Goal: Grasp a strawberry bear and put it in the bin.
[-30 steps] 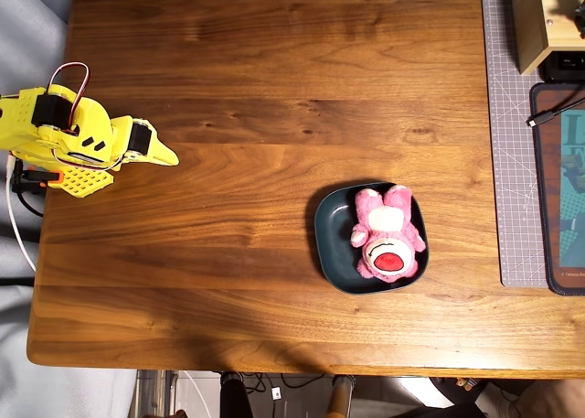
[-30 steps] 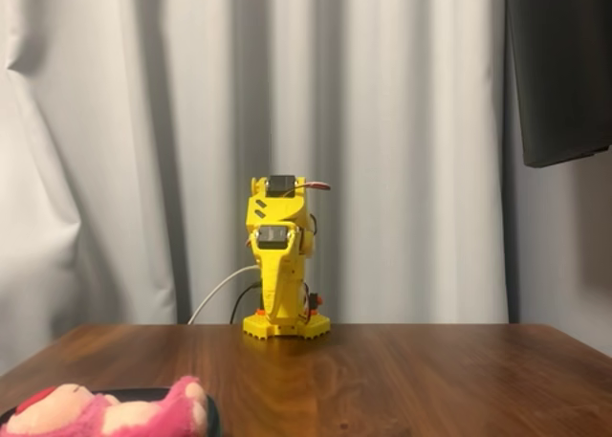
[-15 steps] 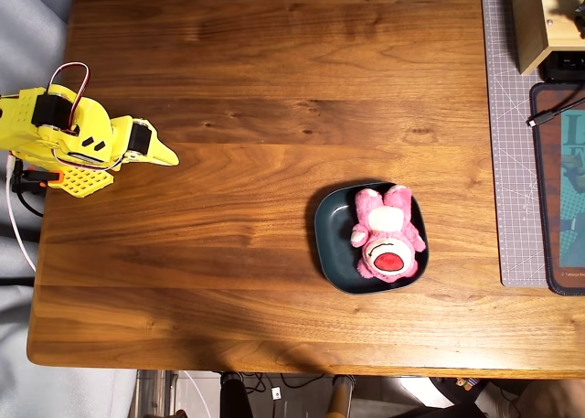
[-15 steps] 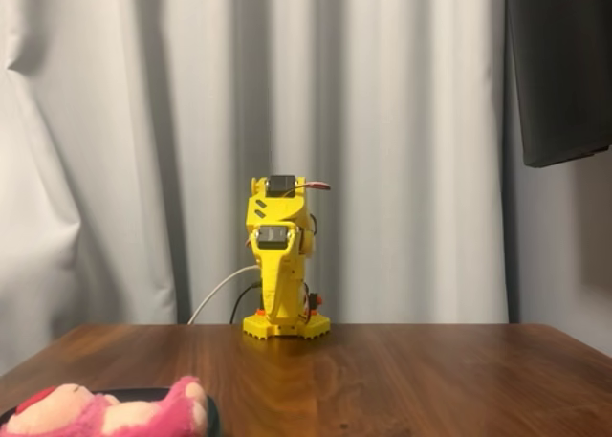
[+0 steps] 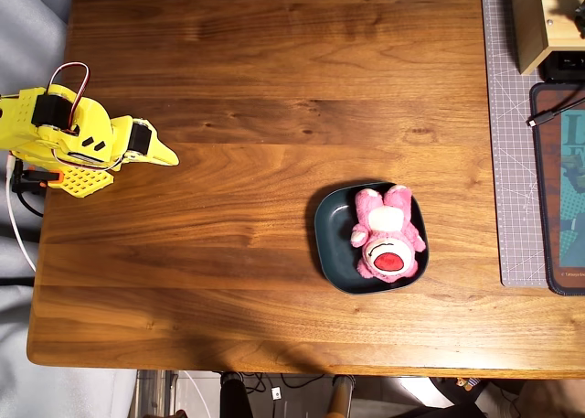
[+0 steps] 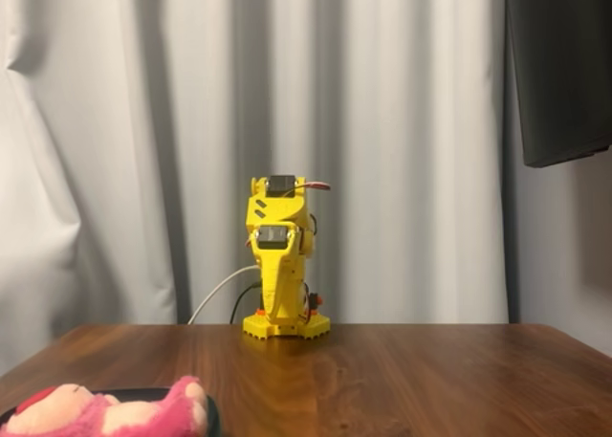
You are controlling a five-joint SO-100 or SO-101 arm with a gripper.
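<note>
— Bear first: where is it?
— Strawberry bear (image 5: 388, 244) lies face up inside the bin (image 5: 331, 236), right of centre in the overhead view; in the fixed view it shows at the lower left (image 6: 105, 413).
— And the arm?
— Yellow arm (image 5: 69, 142) sits folded at the left edge of the table (image 5: 228, 89), well apart from the bin.
— The end effector?
— End effector (image 5: 164, 155) points right, fingers drawn together to a tip, holding nothing.

Pink-white strawberry bear (image 5: 388, 242), red mouth; dark teal bin (image 5: 331, 240); yellow arm (image 5: 69, 139).
</note>
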